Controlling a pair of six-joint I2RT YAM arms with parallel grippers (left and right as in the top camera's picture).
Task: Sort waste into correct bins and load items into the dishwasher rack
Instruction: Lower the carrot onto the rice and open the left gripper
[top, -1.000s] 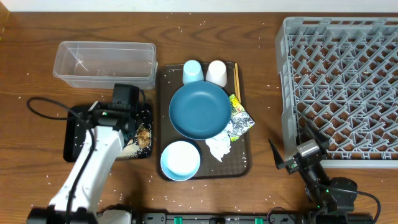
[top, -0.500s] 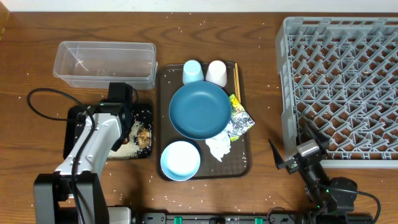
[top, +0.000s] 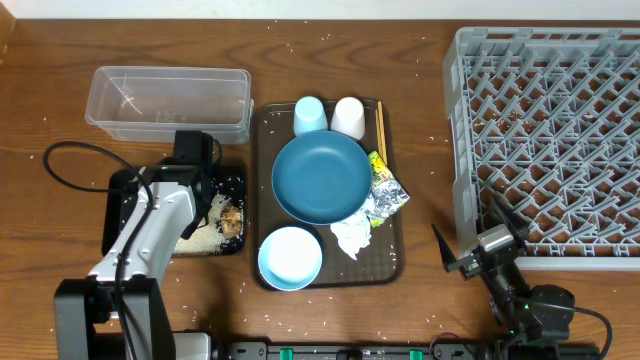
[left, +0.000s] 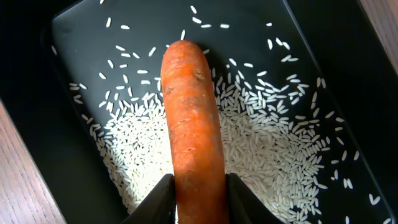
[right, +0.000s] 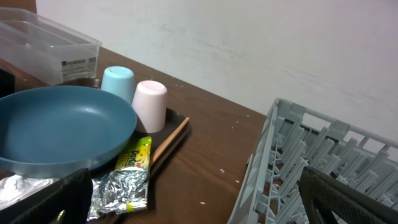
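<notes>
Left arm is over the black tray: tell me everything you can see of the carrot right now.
The carrot is orange and matt, with faint cross lines and small dark flecks on its skin. It looks whole, and its blunt rounded end points away from the wrist camera. Its near end sits between the left gripper's fingers, which flank it closely; whether they pinch it cannot be told. It lies lengthwise over the rice in the black tray. Overhead, the arm hides it.

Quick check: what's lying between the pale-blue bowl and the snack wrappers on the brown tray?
The crumpled white tissue lies there, between the pale-blue bowl and the snack wrappers. The overhead view shows it.
</notes>
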